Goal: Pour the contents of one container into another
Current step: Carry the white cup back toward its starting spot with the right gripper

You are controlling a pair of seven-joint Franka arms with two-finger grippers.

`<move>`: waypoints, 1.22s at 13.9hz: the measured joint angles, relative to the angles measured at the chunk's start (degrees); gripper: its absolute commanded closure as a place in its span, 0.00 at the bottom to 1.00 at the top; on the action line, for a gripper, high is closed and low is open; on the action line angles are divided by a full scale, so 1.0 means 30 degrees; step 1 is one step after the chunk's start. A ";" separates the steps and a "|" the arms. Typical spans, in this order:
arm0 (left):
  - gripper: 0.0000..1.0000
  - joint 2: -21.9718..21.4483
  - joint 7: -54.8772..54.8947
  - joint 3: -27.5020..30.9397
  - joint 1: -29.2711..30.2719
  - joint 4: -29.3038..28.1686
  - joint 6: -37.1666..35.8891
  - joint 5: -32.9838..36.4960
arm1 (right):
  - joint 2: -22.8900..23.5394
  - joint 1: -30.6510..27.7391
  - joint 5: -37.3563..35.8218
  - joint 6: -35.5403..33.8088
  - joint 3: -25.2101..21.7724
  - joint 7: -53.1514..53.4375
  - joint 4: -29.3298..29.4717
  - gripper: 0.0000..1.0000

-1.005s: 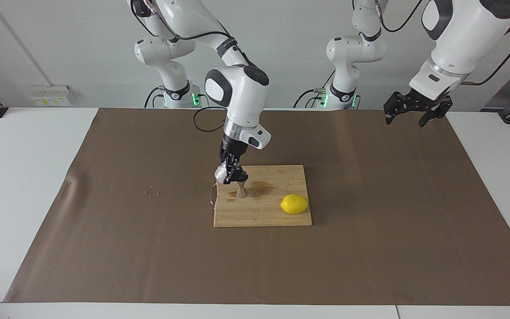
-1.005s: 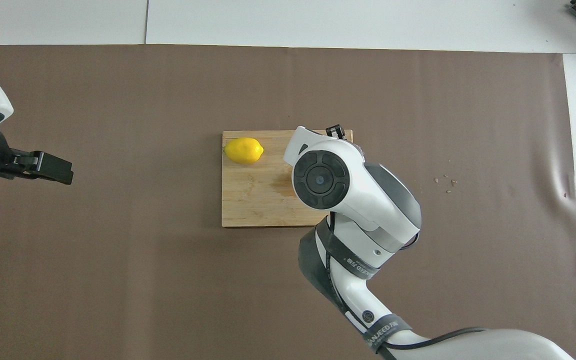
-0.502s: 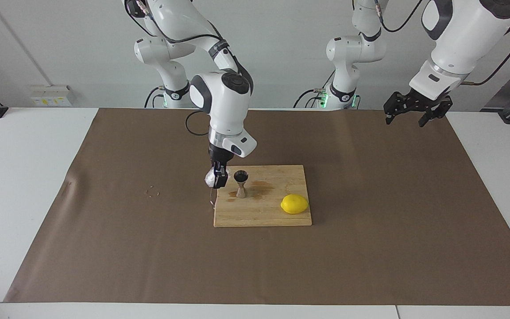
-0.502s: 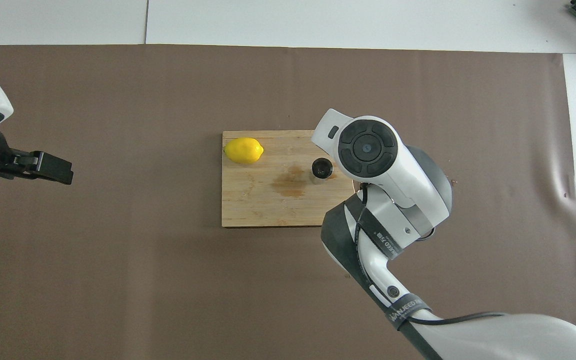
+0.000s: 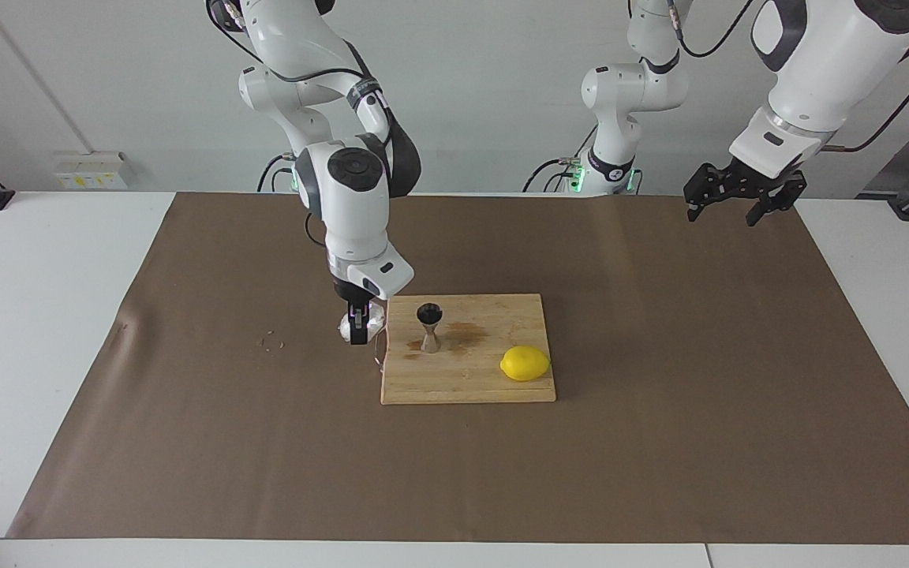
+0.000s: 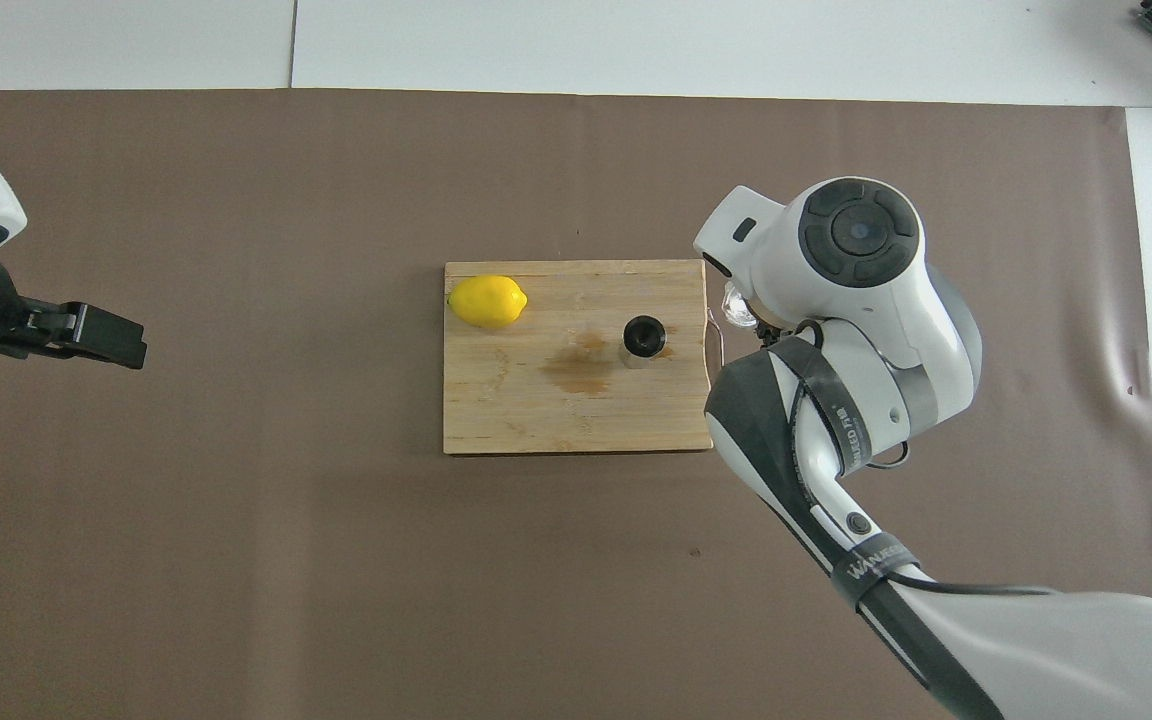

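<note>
The steel hourglass jigger (image 5: 429,327) (image 6: 643,340) stands upright on the wooden cutting board (image 5: 470,384) (image 6: 506,410), near the board's edge toward the right arm's end. My right gripper (image 5: 358,328) is shut on the clear cut-glass tumbler (image 5: 376,319) (image 6: 736,305) and holds it low over the brown mat, just off that board edge. From overhead the right wrist hides most of the glass. My left gripper (image 5: 724,213) (image 6: 126,345) waits open and raised at the left arm's end of the table.
A yellow lemon (image 5: 525,364) (image 6: 487,301) lies on the board toward the left arm's end. A wet stain (image 5: 466,332) marks the board beside the jigger. Small crumbs (image 5: 269,341) lie on the mat toward the right arm's end.
My right gripper has carried the tumbler from over the jigger off the board toward the right arm's end and lower. The jigger now shows uncovered. The left arm has not moved.
</note>
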 measured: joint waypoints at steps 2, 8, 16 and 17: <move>0.00 0.0000 0.0000 0.0000 0.0000 -0.0001 0.0000 0.0000 | 0.0022 -0.0787 0.0647 0.0000 -0.0014 -0.0572 -0.0218 0.97; 0.00 0.0000 0.0000 0.0000 0.0000 -0.0001 0.0000 0.0000 | -0.0024 -0.3584 0.4500 0.1114 -0.0049 -0.4510 -0.2155 0.98; 0.00 0.0000 0.0000 0.0000 0.0000 -0.0002 0.0000 0.0000 | -0.0648 -0.6038 0.8284 0.2253 -0.0058 -0.8287 -0.5299 0.98; 0.00 0.0000 0.0000 0.0000 0.0000 -0.0002 0.0000 0.0000 | -0.0709 -0.6239 0.8398 0.2478 -0.0055 -0.8679 -0.5616 0.98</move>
